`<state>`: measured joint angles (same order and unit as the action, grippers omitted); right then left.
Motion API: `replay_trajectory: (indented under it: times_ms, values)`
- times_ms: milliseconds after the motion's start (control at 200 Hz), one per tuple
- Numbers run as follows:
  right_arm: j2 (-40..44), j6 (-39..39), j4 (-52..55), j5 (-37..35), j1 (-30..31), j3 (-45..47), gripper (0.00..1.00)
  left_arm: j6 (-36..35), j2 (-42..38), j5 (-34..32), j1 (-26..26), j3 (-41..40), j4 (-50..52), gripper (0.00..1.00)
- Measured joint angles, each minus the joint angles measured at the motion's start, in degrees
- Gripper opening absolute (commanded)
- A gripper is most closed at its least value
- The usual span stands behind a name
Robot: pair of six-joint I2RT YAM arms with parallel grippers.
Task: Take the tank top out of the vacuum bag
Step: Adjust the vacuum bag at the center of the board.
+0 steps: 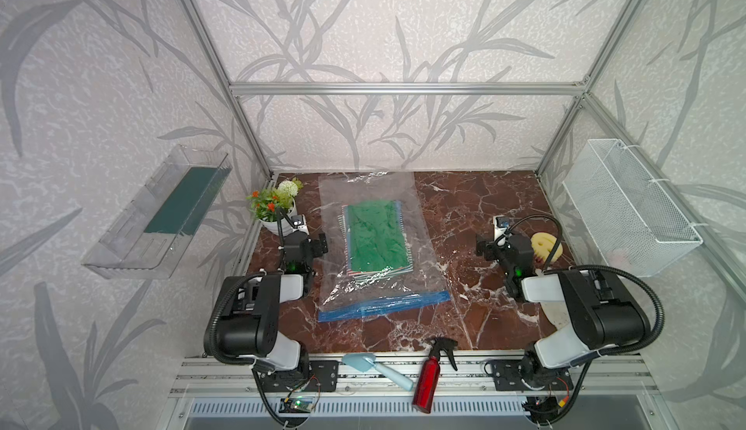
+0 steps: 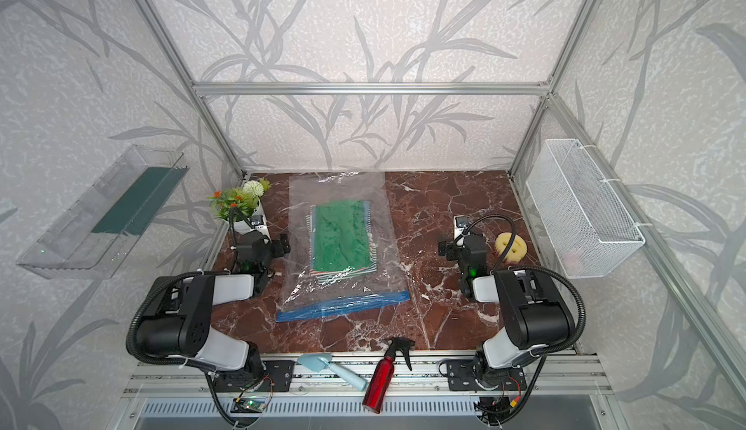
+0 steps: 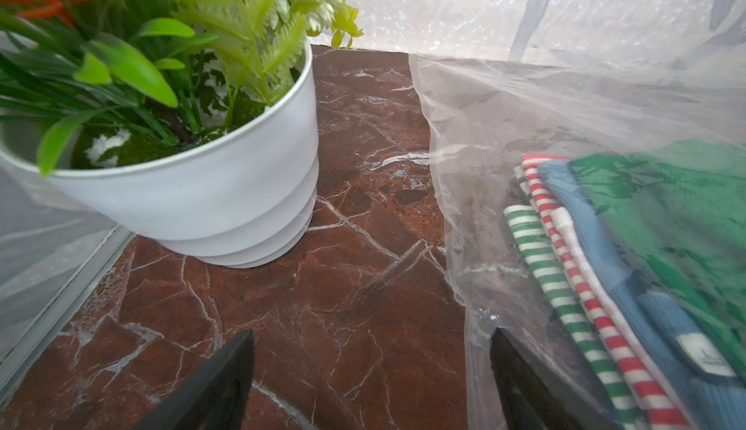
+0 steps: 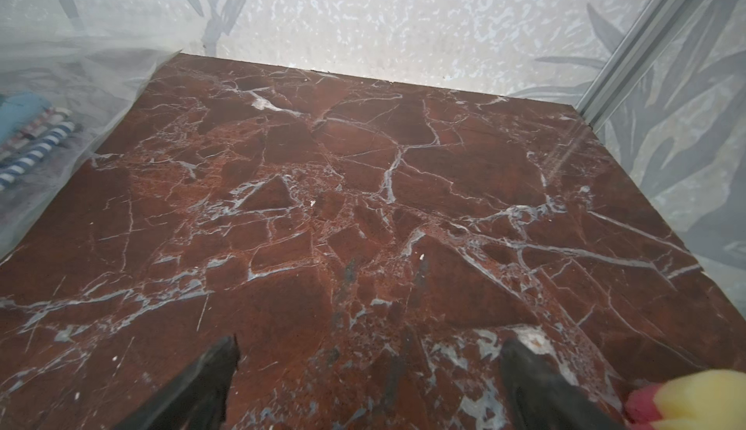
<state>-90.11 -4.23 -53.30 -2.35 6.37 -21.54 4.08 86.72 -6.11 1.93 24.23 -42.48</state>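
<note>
- The vacuum bag (image 1: 371, 286) lies flat in the middle of the table (image 1: 476, 206). Its long side runs from near to far, and its blue zip strip (image 1: 383, 306) is at the near end.
- Through the clear plastic I see a stack of folded clothes (image 1: 377, 242). A green piece is on top, with blue, red-striped and green-striped edges under it. I cannot tell which one is the tank top.
- I judge that the task is at its very start, because nothing is out of the bag.
- My left gripper (image 3: 371, 347) is wide open and empty. It is low, just beside the left edge of the bag and about halfway along it. One finger is at the edge of the plastic, but I cannot tell if it touches. The potted plant (image 3: 226, 189) stands near it, to the far left.
- My right gripper (image 4: 371, 351) is also wide open and empty. It is over bare table, well apart from the right edge of the bag, and the yellow sponge (image 1: 545, 246) is just beside it on the right.
- I think the next move calls for going to the near end. One gripper should hold the plastic and the other should part the zip mouth, before any cloth is pulled. I cannot tell whether the zip is already unsealed.
</note>
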Motion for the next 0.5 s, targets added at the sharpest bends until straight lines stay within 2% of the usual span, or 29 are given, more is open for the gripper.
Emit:
replay_trajectory:
  times_ms: [500]
  values:
    - [0.0, -0.15, -0.02, 0.13, 0.59, 0.0, 0.99, 0.0, 0.0, -0.02, 0.0, 0.0, 0.0, 0.95]
